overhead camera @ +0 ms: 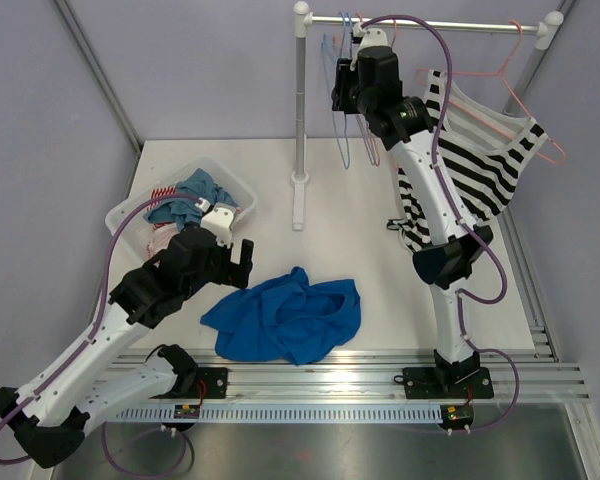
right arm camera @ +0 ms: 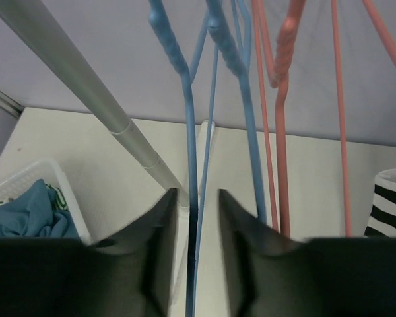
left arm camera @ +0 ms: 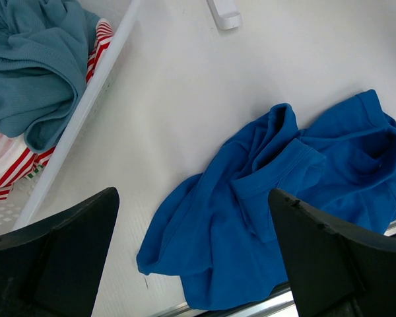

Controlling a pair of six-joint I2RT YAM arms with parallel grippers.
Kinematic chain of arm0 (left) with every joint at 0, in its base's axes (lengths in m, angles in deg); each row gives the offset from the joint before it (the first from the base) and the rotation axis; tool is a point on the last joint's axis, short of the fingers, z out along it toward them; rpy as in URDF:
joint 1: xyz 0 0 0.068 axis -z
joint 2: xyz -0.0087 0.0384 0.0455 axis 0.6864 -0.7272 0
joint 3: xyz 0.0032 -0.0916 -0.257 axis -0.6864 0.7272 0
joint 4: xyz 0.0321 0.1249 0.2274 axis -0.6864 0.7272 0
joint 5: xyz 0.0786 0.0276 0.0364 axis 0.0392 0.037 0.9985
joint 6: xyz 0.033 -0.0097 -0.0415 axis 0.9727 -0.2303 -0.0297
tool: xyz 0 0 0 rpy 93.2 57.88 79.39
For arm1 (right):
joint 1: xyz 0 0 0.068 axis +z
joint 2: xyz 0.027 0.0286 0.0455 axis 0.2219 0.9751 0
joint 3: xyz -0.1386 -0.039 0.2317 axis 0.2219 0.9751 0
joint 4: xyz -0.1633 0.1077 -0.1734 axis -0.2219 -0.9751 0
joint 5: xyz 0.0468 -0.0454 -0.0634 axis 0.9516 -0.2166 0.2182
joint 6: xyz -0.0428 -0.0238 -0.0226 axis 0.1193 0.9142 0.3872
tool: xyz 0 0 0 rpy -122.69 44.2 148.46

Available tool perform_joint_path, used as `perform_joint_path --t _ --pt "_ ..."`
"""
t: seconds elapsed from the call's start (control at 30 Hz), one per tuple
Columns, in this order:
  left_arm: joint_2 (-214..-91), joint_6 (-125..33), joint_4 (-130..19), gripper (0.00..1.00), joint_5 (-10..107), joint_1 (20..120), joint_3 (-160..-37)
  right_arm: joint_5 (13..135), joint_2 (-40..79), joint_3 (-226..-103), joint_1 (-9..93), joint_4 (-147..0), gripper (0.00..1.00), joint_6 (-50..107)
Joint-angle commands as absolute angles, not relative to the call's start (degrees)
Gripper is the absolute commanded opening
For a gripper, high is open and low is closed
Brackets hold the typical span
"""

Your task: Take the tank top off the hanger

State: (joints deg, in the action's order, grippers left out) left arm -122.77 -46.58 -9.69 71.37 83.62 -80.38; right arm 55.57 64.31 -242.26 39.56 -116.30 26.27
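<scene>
A black-and-white striped tank top (overhead camera: 480,170) hangs on a pink hanger (overhead camera: 520,100) at the right end of the rail; its edge shows in the right wrist view (right arm camera: 391,205). A blue garment (overhead camera: 285,315) lies crumpled on the table near the front edge. My right gripper (overhead camera: 342,95) is up at the rail, open a little, and the thin wires of an empty blue hanger (right arm camera: 188,119) pass between its fingers (right arm camera: 197,191) with a gap on each side. My left gripper (left arm camera: 193,195) hovers wide open high above the table, between the basket and the blue garment, holding nothing.
A white basket (overhead camera: 225,165) with teal and red-striped clothes stands at the back left; its rim (left arm camera: 86,112) runs beside my left gripper. The rack's rail (overhead camera: 430,25) and post (overhead camera: 300,100) stand at the back. More pink hangers (right arm camera: 280,132) hang beside the blue ones.
</scene>
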Motion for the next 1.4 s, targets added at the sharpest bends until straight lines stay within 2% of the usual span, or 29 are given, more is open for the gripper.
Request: perform_joint_path --t 0.0,0.03,0.07,0.2,0.37,0.43,0.5,0.53,0.57,0.67,0.77,0.93,1.13,1.2,1.27,1.37 --pt "-124.03 -47.75 -10.9 0.99 70.07 83.34 -82.3 56.51 55.7 -240.48 40.95 -113.18 0.49 27.0" --pt "-124.38 -48.89 -10.81 0.99 70.16 83.34 -82.65 56.43 53.25 -239.77 41.03 -113.27 0.58 27.18" --pt "-124.56 -49.33 -10.9 0.99 69.99 83.34 -82.92 56.6 52.19 -238.2 41.12 -113.27 0.73 27.35" --pt "-126.32 -51.35 -10.29 0.99 69.99 83.42 -84.5 57.74 46.38 -234.15 41.12 -114.06 0.99 28.23" --pt "-131.67 -55.39 -10.2 0.99 69.89 85.96 -85.29 63.35 36.02 -226.51 41.12 -115.64 0.99 28.93" --pt "-136.24 -57.59 -10.2 0.99 73.23 90.96 -85.73 65.91 29.81 -219.66 41.12 -115.47 1.0 29.2" --pt "-141.93 -59.17 -10.37 0.99 75.34 95.52 -86.26 69.42 24.69 -209.13 41.12 -114.16 0.99 28.59" --pt "-143.62 -59.7 -10.63 0.99 75.52 96.6 -86.44 70.57 18.92 -204.48 41.12 -110.5 1.0 28.5" --pt "-145.46 -59.88 -11.85 0.99 75.26 97.3 -86.18 74.14 15.82 -194.86 41.12 -108.37 0.99 28.5" --pt "-151.09 -60.32 -14.66 0.99 73.15 99.07 -84.69 80.58 4.65 -179.8 41.04 -101.68 0.99 28.06" --pt "-155.93 -60.67 -18.26 0.99 71.66 99.24 -81.97 83.06 -3.62 -170.46 41.04 -100.18 1.0 26.05" --pt "-165.58 -60.94 -25.83 0.99 63.94 99.24 -78.18 82.45 -12.32 -162.87 41.12 -99.47 0.99 24.89" --pt "-170.96 -61.91 -31.73 0.97 58.21 99.86 -75.63 81.21 -13.74 -162.25 41.12 -102.37 1.0 25.68" --pt "-172.81 -61.73 -30.42 0.55 60.31 100.12 -76.06 81.65 -14.27 -161.46 41.12 -101.5 1.0 25.59" --pt "-172.21 -61.73 -27.43 0.0 64.16 100.21 -77.29 81.83 -14.53 -160.66 41.12 -100.79 0.99 25.68" --pt "-168.09 -61.47 -22.35 0.0 71.27 100.12 -79.92 80.69 -14.97 -160.66 41.03 -100.79 0.99 26.03"
